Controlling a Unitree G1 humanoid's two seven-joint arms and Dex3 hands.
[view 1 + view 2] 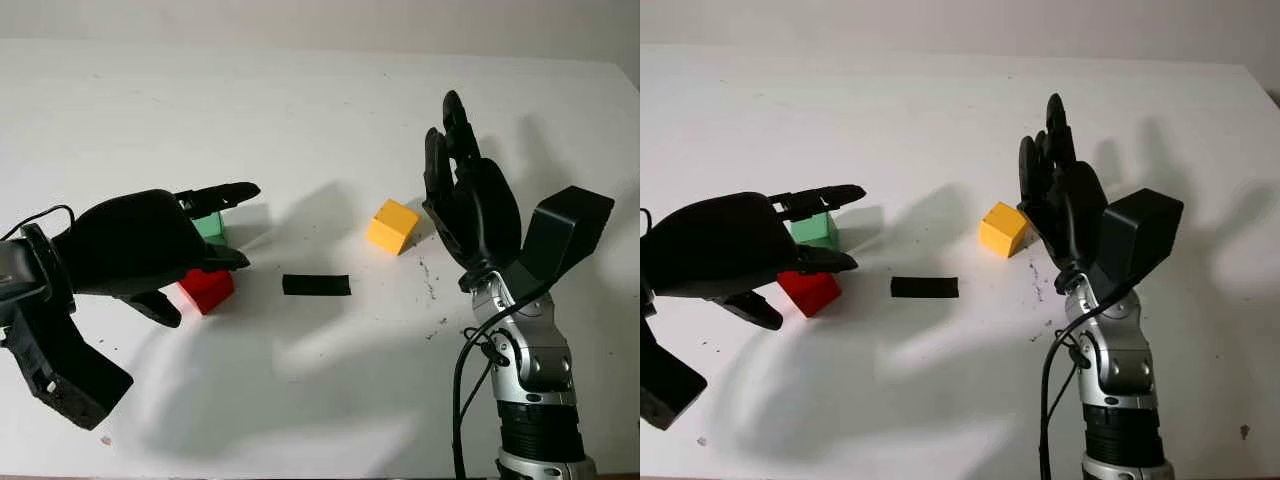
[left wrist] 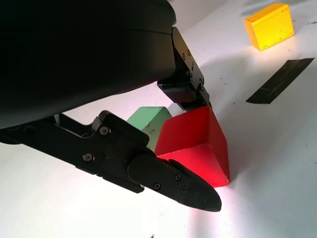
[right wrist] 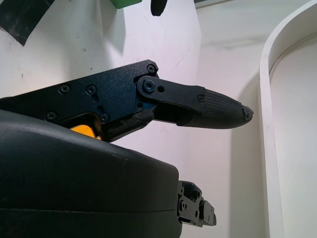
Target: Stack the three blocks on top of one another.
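Observation:
A red block (image 1: 207,290) rests on the white table (image 1: 320,110) at the left, with a green block (image 1: 210,227) right behind it, touching or nearly so. My left hand (image 1: 238,225) hovers over both, open, one finger above the green block and its thumb (image 2: 173,183) along the red block's (image 2: 198,144) near side. I cannot tell whether the thumb touches it. A yellow block (image 1: 392,226) sits alone right of centre. My right hand (image 1: 445,130) is held roughly level and open just right of the yellow block, holding nothing.
A short strip of black tape (image 1: 316,285) lies flat on the table between the red block and the yellow block. A few dark scuff marks (image 1: 430,285) dot the surface near my right arm. The table's far edge runs along the top.

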